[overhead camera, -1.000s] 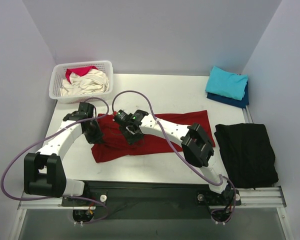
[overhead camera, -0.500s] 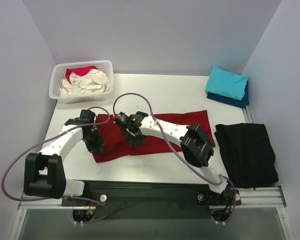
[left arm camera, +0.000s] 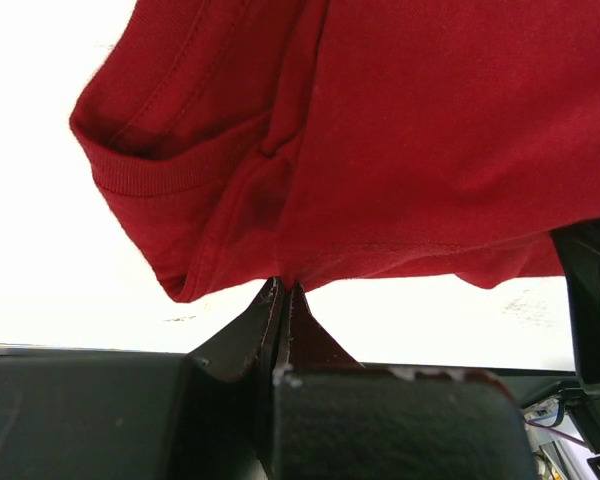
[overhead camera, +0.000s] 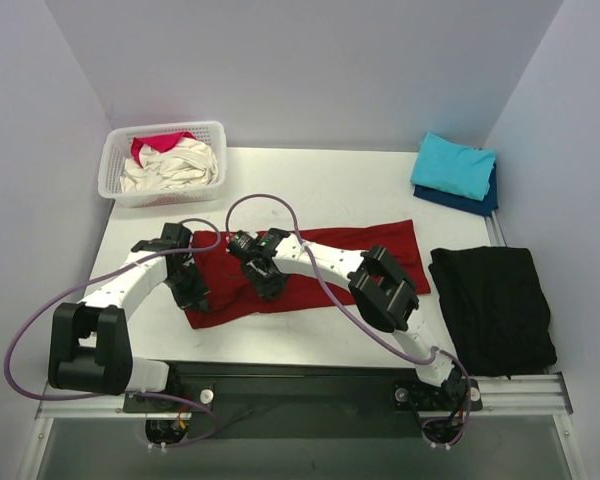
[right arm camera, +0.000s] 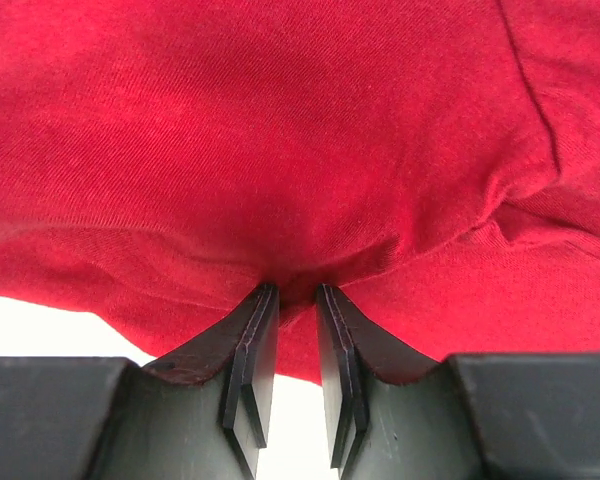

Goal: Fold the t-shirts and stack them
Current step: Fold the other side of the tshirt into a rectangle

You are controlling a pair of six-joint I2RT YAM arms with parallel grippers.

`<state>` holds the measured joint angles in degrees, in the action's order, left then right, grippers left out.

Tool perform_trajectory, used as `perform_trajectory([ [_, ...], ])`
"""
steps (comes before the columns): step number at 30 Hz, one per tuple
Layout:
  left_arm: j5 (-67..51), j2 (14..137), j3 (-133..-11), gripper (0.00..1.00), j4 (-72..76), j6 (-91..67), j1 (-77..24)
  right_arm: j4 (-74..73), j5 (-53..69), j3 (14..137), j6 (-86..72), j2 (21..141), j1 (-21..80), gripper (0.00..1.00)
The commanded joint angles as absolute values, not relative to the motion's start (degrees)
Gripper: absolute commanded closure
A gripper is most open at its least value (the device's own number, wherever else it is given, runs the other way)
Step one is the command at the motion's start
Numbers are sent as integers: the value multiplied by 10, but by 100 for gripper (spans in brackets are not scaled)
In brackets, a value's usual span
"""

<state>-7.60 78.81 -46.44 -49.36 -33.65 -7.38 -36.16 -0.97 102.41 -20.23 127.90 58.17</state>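
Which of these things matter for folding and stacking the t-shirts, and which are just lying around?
Part of the job:
dark red t-shirt
turquoise t-shirt
navy t-shirt
cream t-shirt
pink-red t-shirt

Just lying about:
white lattice basket
black cloth

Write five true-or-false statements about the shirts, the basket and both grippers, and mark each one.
1. The left gripper and the right gripper each pinch the dark red t-shirt. True.
2. The turquoise t-shirt lies underneath the navy t-shirt. False: the turquoise one lies on top.
3. The basket holds the cream t-shirt and the pink-red t-shirt. True.
4. The dark red t-shirt sits on the stack in the far right corner. False: it lies mid-table, apart from the stack.
5. The basket stands at the near right edge. False: it stands in the far left corner.
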Motion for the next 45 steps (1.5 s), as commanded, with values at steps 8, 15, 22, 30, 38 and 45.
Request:
perform_trajectory([
  [8,-74,791,-471,100,-497,-334,-69,-374,-17,1006,-217,1267,579,100],
  [15,-68,787,-471,100,-503,-336,-69,-380,-47,986,-222,1223,581,100],
  [22,-66,781,-473,100,-511,-337,-69,-393,-64,967,-231,1175,582,100],
  [30,-69,779,-467,100,-518,-341,-69,-398,-53,927,-240,1159,583,100],
  [38,-90,787,-458,66,-524,-348,-70,-402,-44,905,-236,1165,582,100],
  [45,-45,742,-522,52,-583,-345,-69,-412,-73,908,-237,1152,582,71],
])
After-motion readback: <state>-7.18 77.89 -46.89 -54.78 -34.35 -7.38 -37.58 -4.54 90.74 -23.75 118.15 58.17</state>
